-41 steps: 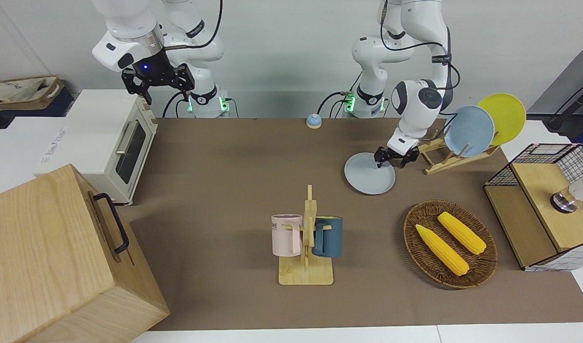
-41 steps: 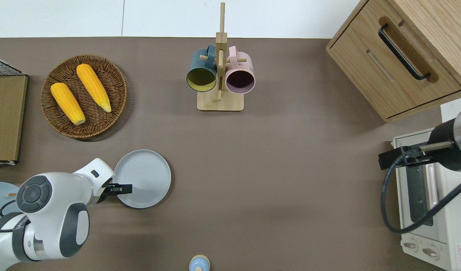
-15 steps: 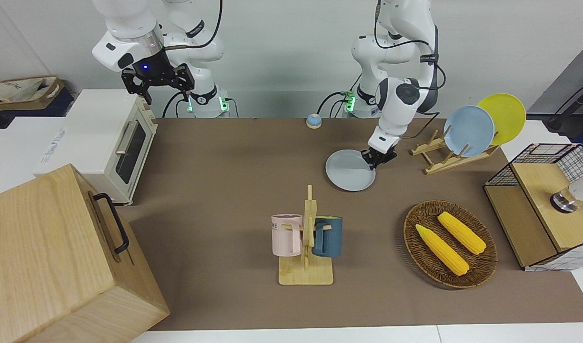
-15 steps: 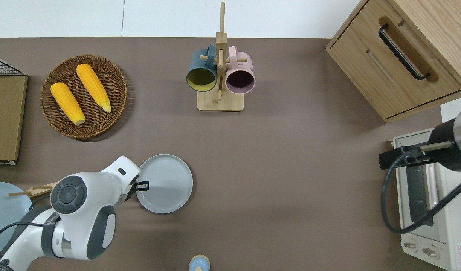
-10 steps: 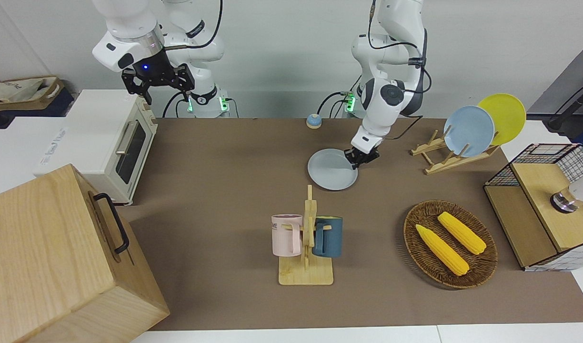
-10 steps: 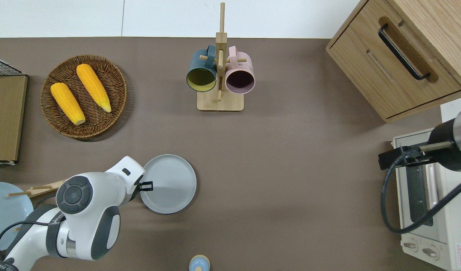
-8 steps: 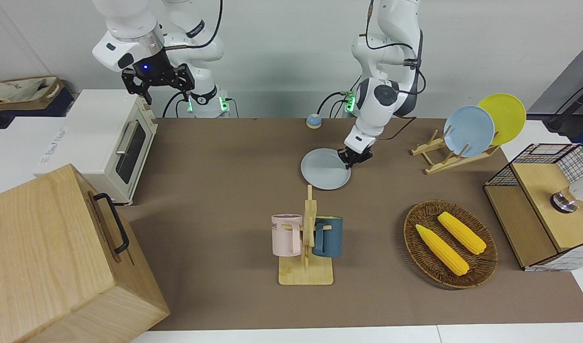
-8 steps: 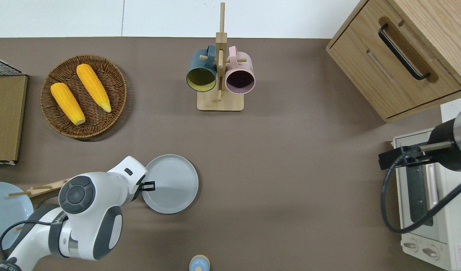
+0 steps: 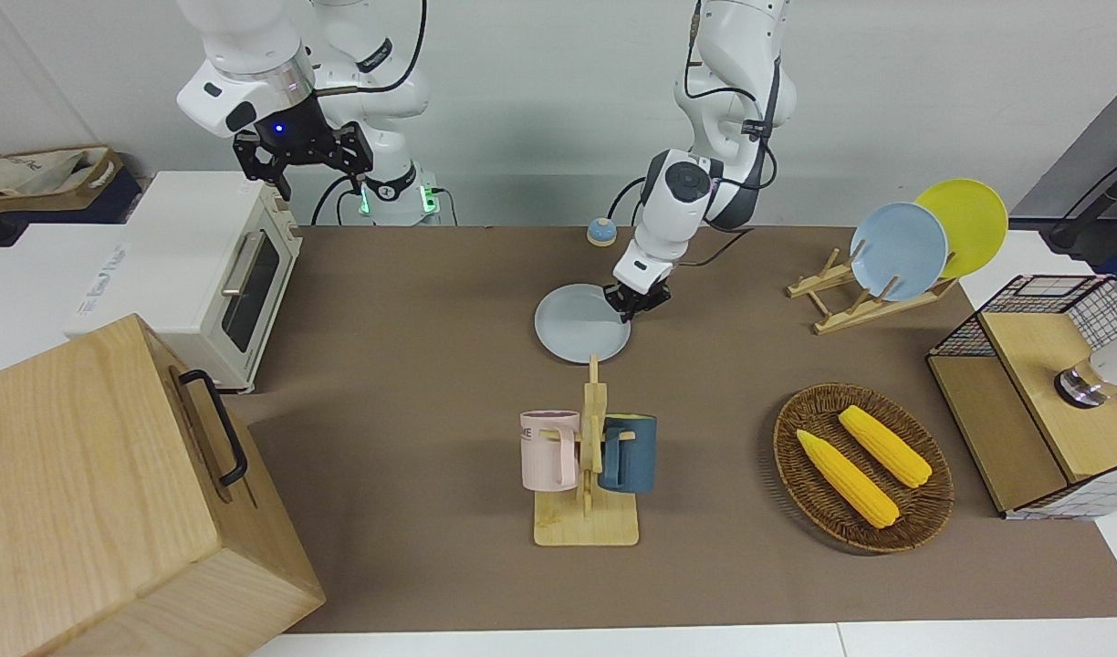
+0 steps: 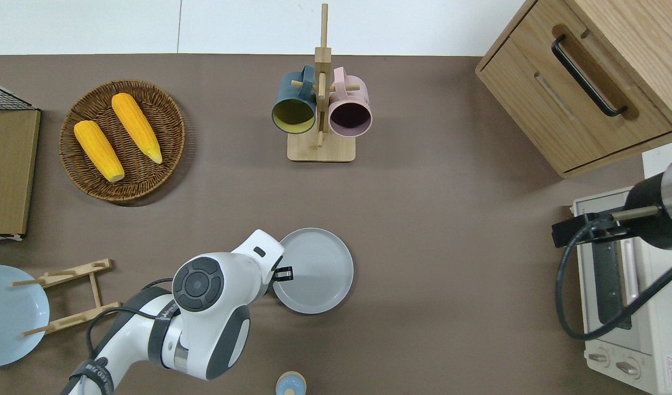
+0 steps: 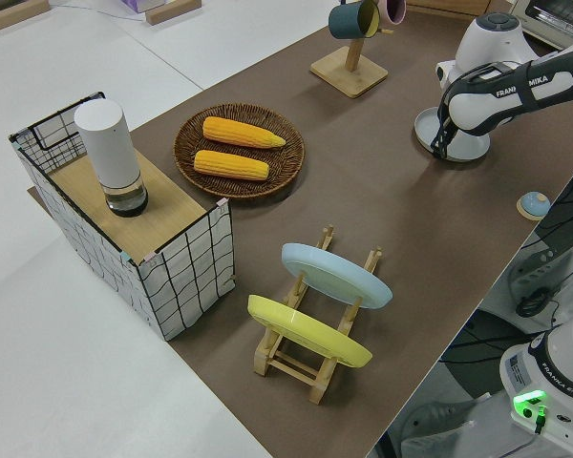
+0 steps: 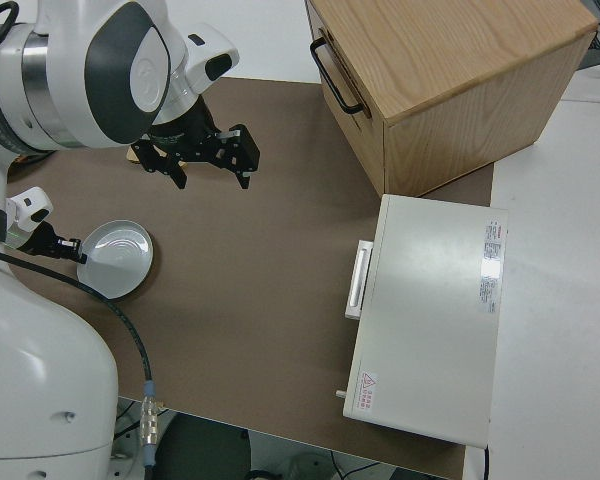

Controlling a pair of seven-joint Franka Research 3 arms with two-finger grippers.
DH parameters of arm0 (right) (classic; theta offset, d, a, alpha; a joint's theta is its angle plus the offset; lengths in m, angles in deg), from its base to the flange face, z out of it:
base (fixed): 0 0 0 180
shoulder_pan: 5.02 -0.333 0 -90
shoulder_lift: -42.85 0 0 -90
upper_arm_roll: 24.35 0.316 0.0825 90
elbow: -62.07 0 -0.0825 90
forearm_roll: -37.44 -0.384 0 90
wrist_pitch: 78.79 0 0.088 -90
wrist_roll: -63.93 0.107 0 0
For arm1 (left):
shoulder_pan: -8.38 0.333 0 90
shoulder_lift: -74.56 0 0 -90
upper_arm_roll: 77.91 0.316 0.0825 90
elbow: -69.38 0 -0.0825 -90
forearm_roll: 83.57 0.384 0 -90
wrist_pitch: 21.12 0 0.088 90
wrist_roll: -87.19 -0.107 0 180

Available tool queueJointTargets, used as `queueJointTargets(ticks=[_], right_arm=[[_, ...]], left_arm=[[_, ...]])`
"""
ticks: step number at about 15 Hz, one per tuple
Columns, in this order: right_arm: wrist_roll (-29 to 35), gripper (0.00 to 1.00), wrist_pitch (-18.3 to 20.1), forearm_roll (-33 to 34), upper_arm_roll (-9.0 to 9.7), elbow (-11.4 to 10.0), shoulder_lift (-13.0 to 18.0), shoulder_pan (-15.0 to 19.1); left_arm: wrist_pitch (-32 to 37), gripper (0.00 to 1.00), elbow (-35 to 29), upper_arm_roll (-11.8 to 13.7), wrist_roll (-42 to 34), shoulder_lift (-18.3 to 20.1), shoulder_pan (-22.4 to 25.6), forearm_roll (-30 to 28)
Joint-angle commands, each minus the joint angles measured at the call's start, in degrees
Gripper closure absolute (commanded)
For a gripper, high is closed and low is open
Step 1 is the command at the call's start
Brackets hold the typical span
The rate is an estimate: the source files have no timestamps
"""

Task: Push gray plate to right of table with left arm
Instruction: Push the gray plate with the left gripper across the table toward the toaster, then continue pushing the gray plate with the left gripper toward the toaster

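Left gripper: you see the small black two-finger left gripper (image 10: pixel 284 272) down at the rim of the round pale-gray plate (image 10: pixel 317 269), on the edge toward the left arm's end of the table.
Left jaws: you see that they are shut together on the plate's rim.
Gray plate: you find it flat on the long brown-covered table (image 10: pixel 435 263), near the middle of its length, nearer to the robots than the bamboo mug stand (image 10: pixel 320 144) with the dark-blue mug (image 10: pixel 293 108) and the pink mug (image 10: pixel 349 110).
Left arm: you see the white jointed left arm (image 10: pixel 204 312) reaching low over the table to the plate.
Right gripper: you see the right gripper (image 9: pixel 301 157) parked, its jaws spread apart and holding nothing.
Nearby: the round wicker basket (image 10: pixel 174 129) with two yellow corn cobs (image 10: pixel 116 134) lies well apart from the plate, toward the left arm's end.
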Motion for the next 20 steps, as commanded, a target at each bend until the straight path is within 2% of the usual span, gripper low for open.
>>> queueJointTargets(ticks=[1, 6, 11, 20], right_arm=[[0.7, 0.017, 0.9, -0.2, 0.92, 0.5, 0.1, 1.1], [0.7, 0.017, 0.9, -0.2, 0.92, 0.5, 0.1, 1.2], [0.8, 0.017, 0.9, -0.2, 0.92, 0.5, 0.1, 1.1], [0.8, 0.017, 0.9, -0.2, 0.92, 0.5, 0.1, 1.1]], left_arm=[[-0.7, 1.00, 3.0, 0.5, 4.5, -4.0, -3.8, 0.1], [-0.6, 1.00, 6.5, 0.6, 9.7, -6.2, -7.1, 0.3], [-0.3, 1.00, 11.0, 0.5, 19.0, -9.9, -10.4, 5.4], [0.3, 1.00, 18.0, 0.6, 25.5, -14.6, -16.3, 5.6]])
